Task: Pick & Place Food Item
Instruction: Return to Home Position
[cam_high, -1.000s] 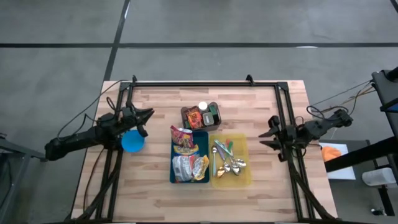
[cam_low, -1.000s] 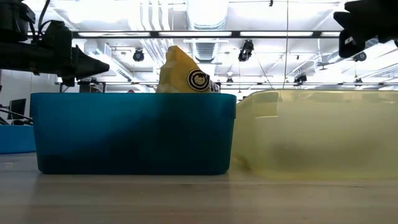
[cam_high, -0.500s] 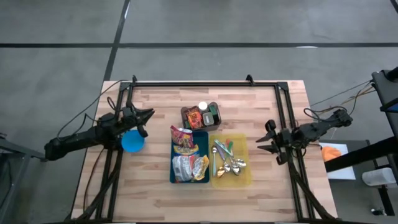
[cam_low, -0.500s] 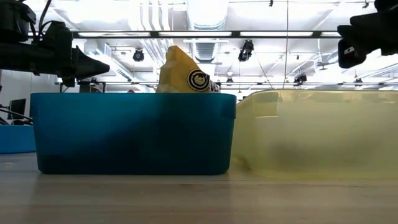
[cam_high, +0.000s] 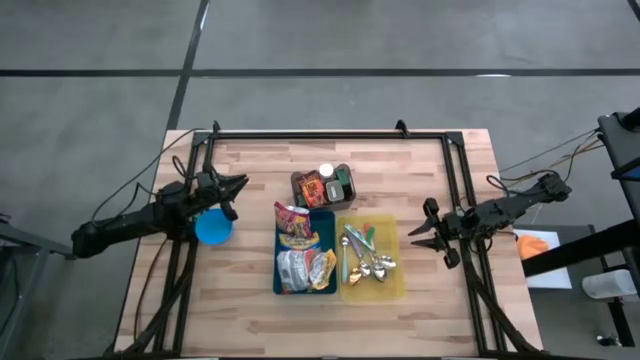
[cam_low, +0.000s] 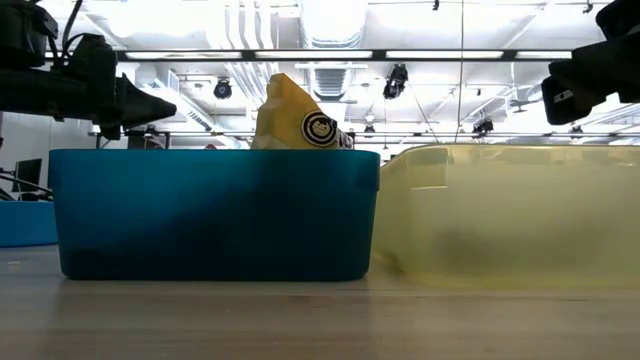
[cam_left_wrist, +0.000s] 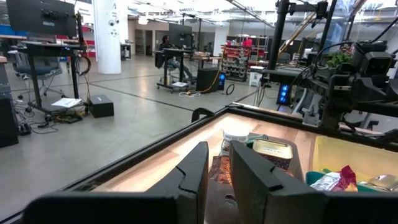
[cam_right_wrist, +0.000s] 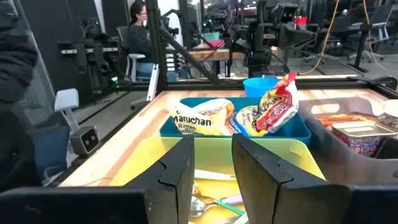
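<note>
Several food packets lie in the blue bin (cam_high: 323, 226) at the table's middle: a red snack bag (cam_high: 293, 225) (cam_right_wrist: 277, 104), a ramen packet (cam_right_wrist: 201, 118) and a yellow packet (cam_low: 296, 115) that sticks up over the rim. My left gripper (cam_high: 240, 184) (cam_left_wrist: 219, 153) hangs level at the table's left, above a blue cup (cam_high: 213, 228), its fingers a narrow gap apart with nothing between them. My right gripper (cam_high: 421, 224) (cam_right_wrist: 213, 147) hangs level at the right, beside the yellow bin (cam_high: 388, 232), open and empty, pointing across it toward the blue bin.
The yellow bin holds spoons and forks (cam_high: 366, 260). A dark grey bin (cam_high: 297, 182) with cans and a jar stands just behind the blue bin. A black frame (cam_high: 330, 133) runs along the table's far edge and both sides. A person (cam_right_wrist: 139, 31) sits in the room beyond.
My right gripper has sunk a little and drifted toward the table's near edge and slightly toward the yellow bin, tipping closer to level. Its fingers keep the same gap. The left arm and the bins have kept still.
</note>
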